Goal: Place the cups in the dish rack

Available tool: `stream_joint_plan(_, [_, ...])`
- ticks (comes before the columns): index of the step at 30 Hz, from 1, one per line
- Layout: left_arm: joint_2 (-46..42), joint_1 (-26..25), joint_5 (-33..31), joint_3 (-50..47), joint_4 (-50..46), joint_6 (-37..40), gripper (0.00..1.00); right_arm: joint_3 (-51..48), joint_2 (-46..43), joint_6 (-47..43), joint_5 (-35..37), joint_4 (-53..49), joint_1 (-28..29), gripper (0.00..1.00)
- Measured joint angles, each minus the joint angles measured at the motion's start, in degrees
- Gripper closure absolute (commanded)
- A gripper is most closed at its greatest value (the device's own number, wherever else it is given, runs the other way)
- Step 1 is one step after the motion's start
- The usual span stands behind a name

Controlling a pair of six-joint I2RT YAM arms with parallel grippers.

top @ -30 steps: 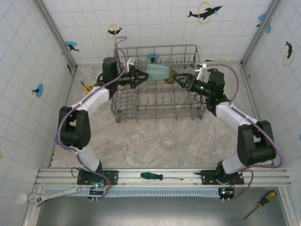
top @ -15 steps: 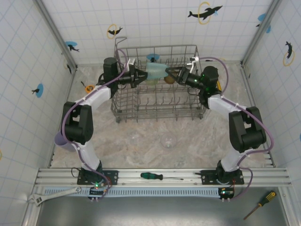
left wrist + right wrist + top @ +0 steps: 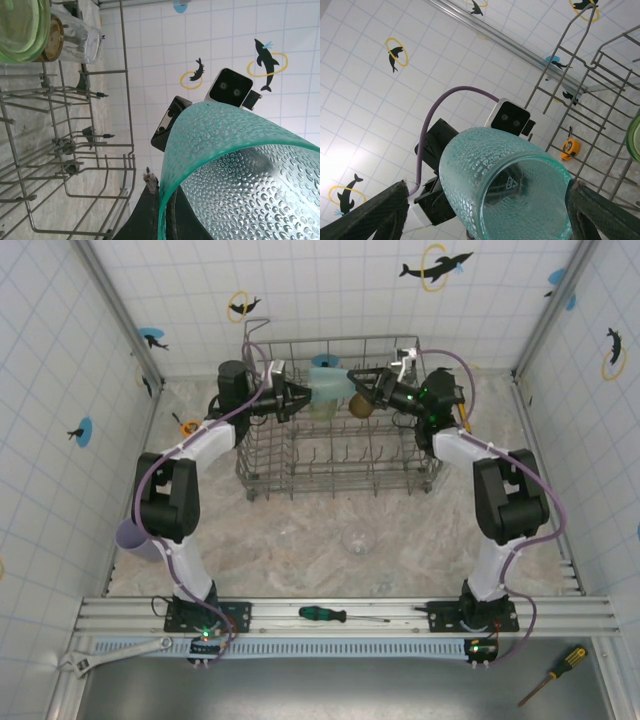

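A teal cup point(image 3: 328, 387) hangs in the air over the far side of the dish rack point(image 3: 330, 472). The left gripper point(image 3: 303, 398) pinches it at the rim, its fingers point(image 3: 148, 210) pressed together on the cup's wall. The tumbler is translucent blue-green and its whole surface is dimpled with small bubbles. Its rim is smooth and its mouth is turned toward the left arm, and a small moulded mark shows on its base in the right wrist view.

The right gripper point(image 3: 487, 192) faces that base with its jaws spread wide, one finger on either side of the cup. The finger at the left of the right wrist view is clearly apart from the cup. The other is just beside the base's edge — whether it touches cannot be told.

Inside the grey wire rack, near the held cup, a pale green cup point(image 3: 20, 25), an amber cup point(image 3: 358, 406) and a clear glass point(image 3: 80, 39) sit close together among the upright tines. Another clear cup point(image 3: 357, 539) stands on the marbled table point(image 3: 430, 540) in front of the rack. A lilac cup point(image 3: 131, 536) sits at the table's left edge, beside the left arm.
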Motion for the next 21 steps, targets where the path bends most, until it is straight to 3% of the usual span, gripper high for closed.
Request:
stream_joint_plan(8, [0.02, 0.46, -0.96, 0.0, 0.37, -0.81, 1.0, 2.86, 2.23, -0.33, 1.29, -1.77, 0.46, 0.19])
stream_joint_plan(21, [0.02, -0.24, -0.52, 0.0, 0.68, -0.85, 1.0, 1.03, 1.49, -0.63, 3.28, -4.61, -0.87, 0.15])
